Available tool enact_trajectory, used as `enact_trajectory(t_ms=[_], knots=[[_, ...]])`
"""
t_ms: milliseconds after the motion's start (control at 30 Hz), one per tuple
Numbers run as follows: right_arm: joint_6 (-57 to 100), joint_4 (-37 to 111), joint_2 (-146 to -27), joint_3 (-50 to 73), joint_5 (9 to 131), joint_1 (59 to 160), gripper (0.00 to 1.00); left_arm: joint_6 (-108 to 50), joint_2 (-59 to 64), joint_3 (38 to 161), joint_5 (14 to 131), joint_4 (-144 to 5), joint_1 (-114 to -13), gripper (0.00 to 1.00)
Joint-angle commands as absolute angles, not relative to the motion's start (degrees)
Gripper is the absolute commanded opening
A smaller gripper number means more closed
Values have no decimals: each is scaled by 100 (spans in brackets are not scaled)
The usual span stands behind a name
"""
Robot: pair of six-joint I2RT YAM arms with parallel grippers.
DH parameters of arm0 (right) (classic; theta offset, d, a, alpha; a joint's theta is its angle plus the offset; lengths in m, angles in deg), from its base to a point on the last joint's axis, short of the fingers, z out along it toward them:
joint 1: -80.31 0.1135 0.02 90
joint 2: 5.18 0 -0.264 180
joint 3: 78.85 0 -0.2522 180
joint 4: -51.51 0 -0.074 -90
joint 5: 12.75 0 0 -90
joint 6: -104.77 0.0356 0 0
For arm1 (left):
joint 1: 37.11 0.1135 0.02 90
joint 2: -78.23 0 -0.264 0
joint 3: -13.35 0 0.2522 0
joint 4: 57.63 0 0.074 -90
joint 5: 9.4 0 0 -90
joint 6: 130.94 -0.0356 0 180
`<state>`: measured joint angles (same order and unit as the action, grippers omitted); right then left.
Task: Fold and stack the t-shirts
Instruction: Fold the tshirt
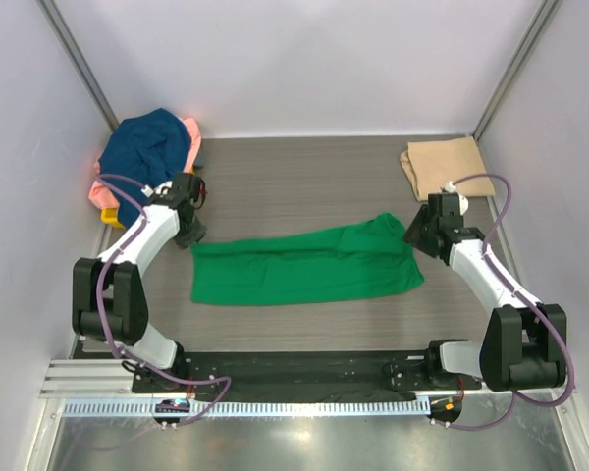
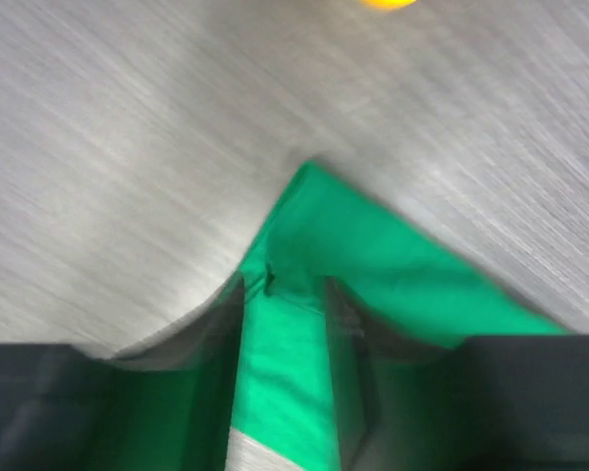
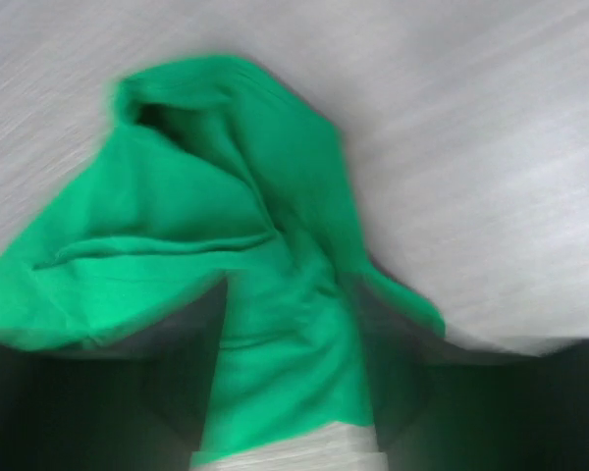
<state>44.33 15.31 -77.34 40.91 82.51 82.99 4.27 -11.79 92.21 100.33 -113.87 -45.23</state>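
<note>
The bright green t-shirt (image 1: 304, 265) lies as a long folded strip across the middle of the table. My left gripper (image 1: 192, 235) is at its far left corner and is opening over the green cloth (image 2: 285, 363), whose corner pokes out past the fingertips. My right gripper (image 1: 413, 234) is at the far right corner, opening over bunched green cloth (image 3: 275, 353). A folded tan t-shirt (image 1: 447, 165) lies at the back right. A navy blue t-shirt (image 1: 152, 145) tops a loose pile with a salmon pink one (image 1: 102, 193) and a yellow one (image 1: 114, 222) at the back left.
White walls with metal corner posts (image 1: 77, 54) close in the table on three sides. The black base rail (image 1: 304, 368) runs along the near edge. A bit of yellow cloth (image 2: 385, 4) shows at the top of the left wrist view.
</note>
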Motion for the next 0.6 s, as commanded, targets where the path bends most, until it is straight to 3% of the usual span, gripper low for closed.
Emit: enact_trajectory(t_ms=[0, 33, 133, 367, 567], knots=[[5194, 1472, -7620, 4334, 8841, 8294, 67, 573, -634, 8882, 10328, -11165, -4476, 43], [5360, 1472, -7593, 4353, 8833, 8286, 72, 590, -562, 8820, 10354, -11147, -4484, 65], [5441, 1551, -7383, 4353, 8754, 8303, 76, 555, -290, 8705, 10486, -11121, -4484, 79], [5695, 1718, -7495, 4326, 8314, 8891, 77, 450, -368, 8661, 10284, -10779, -4738, 74], [6170, 2263, -8716, 4292, 8024, 9507, 77, 529, -1271, 8617, 9775, -10383, -5433, 71]])
